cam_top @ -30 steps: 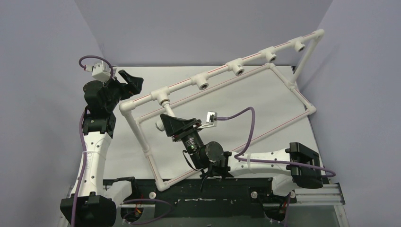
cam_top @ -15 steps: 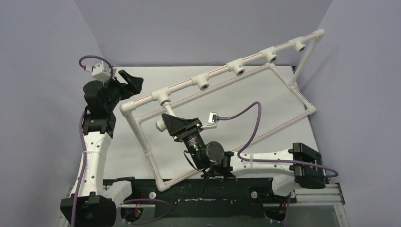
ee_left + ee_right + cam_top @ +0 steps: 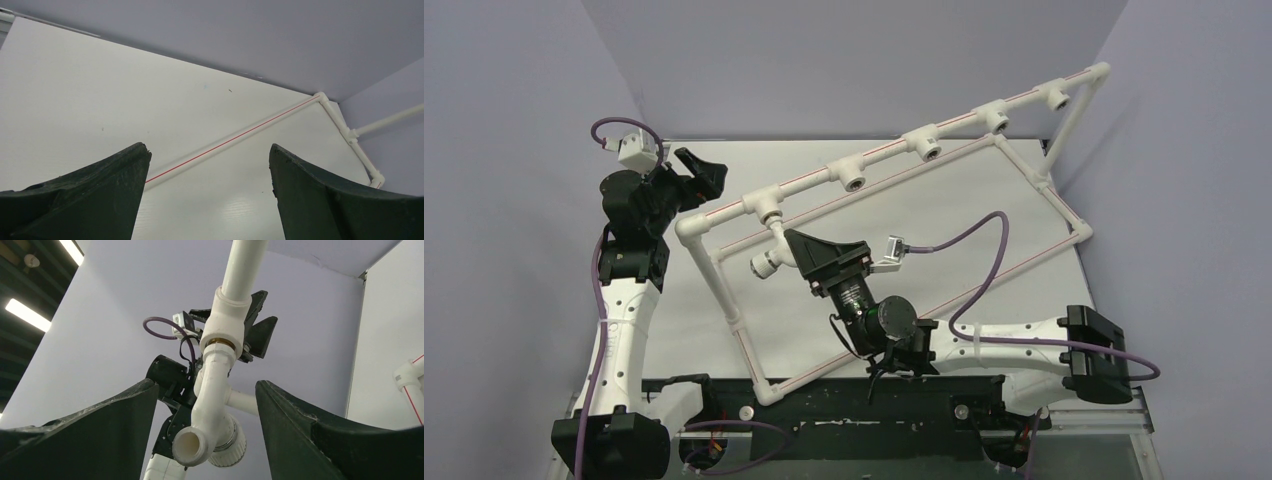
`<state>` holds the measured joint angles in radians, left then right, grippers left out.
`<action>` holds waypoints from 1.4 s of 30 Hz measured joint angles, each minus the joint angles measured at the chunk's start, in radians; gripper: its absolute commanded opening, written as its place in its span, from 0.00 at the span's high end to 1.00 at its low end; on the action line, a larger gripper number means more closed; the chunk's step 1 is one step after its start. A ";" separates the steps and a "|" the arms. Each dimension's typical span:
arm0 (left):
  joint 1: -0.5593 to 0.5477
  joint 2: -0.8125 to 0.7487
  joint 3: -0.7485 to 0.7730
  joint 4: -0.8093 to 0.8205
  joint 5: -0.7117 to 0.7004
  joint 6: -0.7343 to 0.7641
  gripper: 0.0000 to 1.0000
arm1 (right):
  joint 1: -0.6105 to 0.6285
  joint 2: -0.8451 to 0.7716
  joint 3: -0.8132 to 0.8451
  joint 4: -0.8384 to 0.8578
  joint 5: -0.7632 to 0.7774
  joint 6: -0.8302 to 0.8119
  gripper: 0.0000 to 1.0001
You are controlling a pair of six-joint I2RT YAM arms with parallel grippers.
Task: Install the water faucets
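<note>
Looking from above, you see the water faucet [image 3: 765, 264] hanging from the leftmost tee socket [image 3: 771, 209] of the pipe frame [image 3: 724, 305]. The right gripper [image 3: 794, 258] sits just beside it with its jaws apart. Your left gripper [image 3: 701, 170] hovers near the frame's far left corner.

On the left wrist view, the left gripper [image 3: 210, 150] stands wide open above the table [image 3: 90, 95], holding nothing.

On the right wrist view, the faucet's brass thread [image 3: 220, 342] sits in the tee socket [image 3: 227, 315]. The fingers [image 3: 100, 430] flank the water faucet [image 3: 212, 405] without touching it.

Faucet [image 3: 214, 390] stands ahead of right fingers [image 3: 320, 440] — free gap each side.
</note>
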<state>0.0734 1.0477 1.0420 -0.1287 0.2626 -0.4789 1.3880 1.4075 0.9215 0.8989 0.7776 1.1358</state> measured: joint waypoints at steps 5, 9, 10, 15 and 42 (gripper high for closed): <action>0.000 0.000 0.000 0.000 0.000 0.000 0.13 | 0.000 -0.043 -0.023 -0.043 0.008 -0.064 0.24; 0.000 0.000 0.000 0.000 0.000 0.000 0.13 | 0.000 -0.087 -0.022 -0.122 0.012 -0.169 0.22; 0.000 0.000 0.000 0.000 0.000 0.000 0.13 | 0.000 -0.100 -0.022 -0.142 0.012 -0.201 0.21; 0.000 0.000 0.000 0.000 0.000 0.000 0.13 | -0.001 -0.169 -0.022 -0.207 0.010 -0.409 0.20; 0.000 0.011 0.000 0.000 0.000 0.000 0.13 | 0.041 -0.270 0.402 -0.940 -0.525 -1.716 0.16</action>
<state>0.0734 1.0588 1.0420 -0.1284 0.2630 -0.4793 1.4292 1.1370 1.3235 -0.0414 0.2527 -0.5800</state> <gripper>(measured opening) 0.866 0.816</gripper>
